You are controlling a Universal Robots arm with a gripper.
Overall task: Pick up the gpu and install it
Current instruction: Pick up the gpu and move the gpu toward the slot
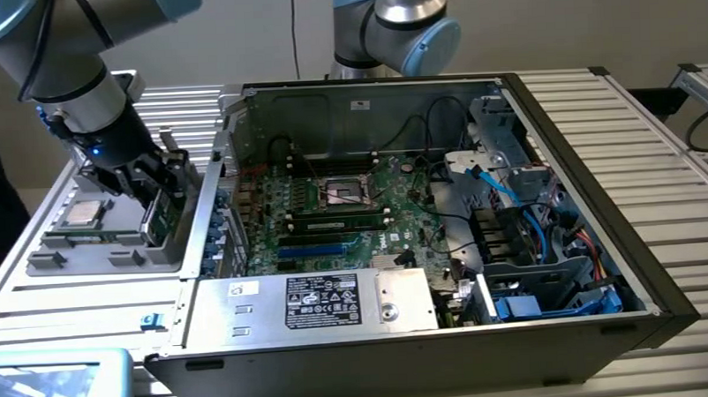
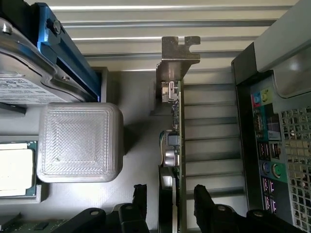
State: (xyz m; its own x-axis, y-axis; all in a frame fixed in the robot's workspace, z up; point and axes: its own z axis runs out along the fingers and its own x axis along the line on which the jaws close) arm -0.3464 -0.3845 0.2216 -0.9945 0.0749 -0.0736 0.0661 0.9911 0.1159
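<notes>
Your gripper [image 1: 151,183] is low over the grey tray [image 1: 50,262], on the exterior view's left of the open computer case [image 1: 590,199].

One gpu [image 1: 154,219] is on site. It stands on edge in the tray's slot on the side nearest the case, outside the case and not seated on the motherboard [image 1: 330,186].

In the wrist view you see the gpu [image 2: 177,121] edge-on, with its silvery bracket [image 2: 177,53] at the far end.

Claw state: the gripper [image 2: 170,191] straddles the card. The two black fingers [image 2: 140,194] sit one on each side, with a sliver of daylight on both sides. The jaws are spread and not clamping.

Other tray stock:
- One processor chip [image 1: 86,212], lying flat.
- One hard drive [image 2: 24,82] with a white label, on one blue rail [image 2: 68,53].
- One ribbed grey block [image 2: 80,143] beside the card, apart from it.

Inside the case:
- One dark memory stick [image 1: 337,224], in its slot.
- One power supply [image 1: 322,301] with a label, near the front edge.

You have a second arm [image 1: 401,25] showing behind the case. Everything sits on the slatted metal table [image 1: 647,153].
</notes>
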